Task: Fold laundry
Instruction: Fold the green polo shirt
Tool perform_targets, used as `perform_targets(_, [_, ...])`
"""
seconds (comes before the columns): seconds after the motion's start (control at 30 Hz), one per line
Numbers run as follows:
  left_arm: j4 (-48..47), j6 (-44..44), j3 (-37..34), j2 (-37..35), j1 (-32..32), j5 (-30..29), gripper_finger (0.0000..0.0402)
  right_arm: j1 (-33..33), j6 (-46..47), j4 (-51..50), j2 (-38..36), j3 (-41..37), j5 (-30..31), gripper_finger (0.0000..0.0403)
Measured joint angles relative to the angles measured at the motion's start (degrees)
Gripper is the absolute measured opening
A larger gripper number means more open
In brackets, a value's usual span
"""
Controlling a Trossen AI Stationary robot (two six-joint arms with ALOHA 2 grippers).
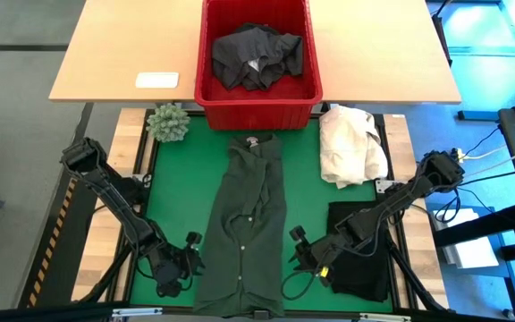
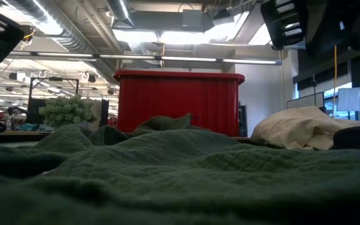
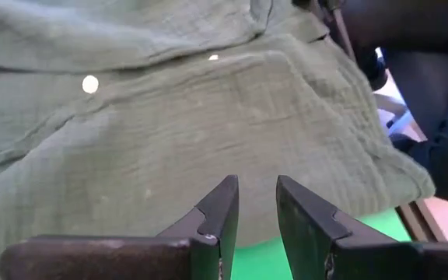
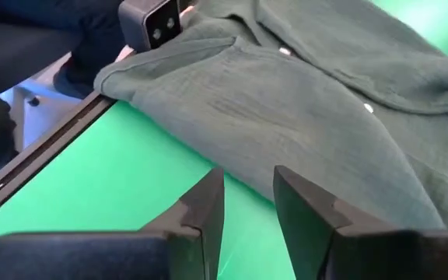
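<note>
Left gripper (image 1: 189, 253) fingers a bit apart, holding nothing, by the green shirt (image 1: 247, 228) | right gripper (image 1: 297, 248) same, other side | shirt lies flat on green mat (image 1: 179, 183) | dark clothes (image 1: 256, 55) sit in red basket (image 1: 257, 100)

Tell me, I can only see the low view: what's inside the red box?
Observer: A crumpled dark grey garment lies in the red basket.
Operator: Where are the grippers?
Observer: The left gripper is at the green shirt's near left edge and the right gripper at its near right edge. Both are open and empty.
Operator: What's under the right arm?
Observer: A black cloth, lying flat.
</note>
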Motion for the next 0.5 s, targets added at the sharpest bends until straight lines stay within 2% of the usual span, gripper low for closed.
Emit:
perform_targets(0.27, [-4.89, 3.82, 6.29, 4.18, -0.60, -0.11, 0.0084, 0.77, -0.88, 0.23, 0.00, 0.00, 1.70, 0.0115])
perform_targets(0.5, [-8.86, 4.98, 10.05, 9.89, -1.88, 0.82, 0.0084, 4.74, -1.30, 0.32, 3.34, 0.02, 5.33, 0.0115])
